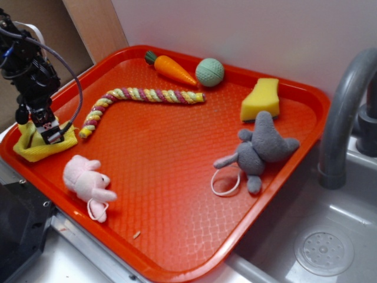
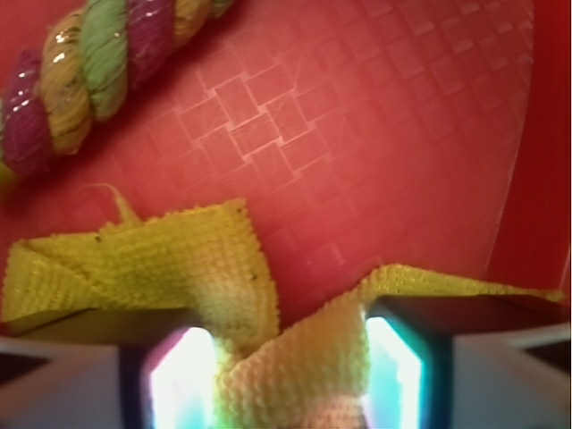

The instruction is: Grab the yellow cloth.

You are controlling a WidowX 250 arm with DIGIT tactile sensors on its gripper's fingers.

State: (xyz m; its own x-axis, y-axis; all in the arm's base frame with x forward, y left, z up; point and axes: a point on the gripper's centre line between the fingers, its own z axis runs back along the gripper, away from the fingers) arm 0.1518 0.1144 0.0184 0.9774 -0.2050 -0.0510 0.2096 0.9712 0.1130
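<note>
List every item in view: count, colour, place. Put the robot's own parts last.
tray: one, red-orange, beside the sink, holding all the toys
yellow cloth: one, yellow, tray's left corner, bunched between the claw's fingers
rope toy: one, braided yellow, green and maroon, upper left of tray
carrot toy: one, orange with green top, far edge
ball: one, pale green, beside the carrot
sponge: one, yellow, far right
elephant plush: one, grey, right of centre
pink plush: one, pink, near left edge
faucet: one, grey, right
sink: one, metal, lower right
claw: one, black, on the cloth, fingers either side of a fold
</note>
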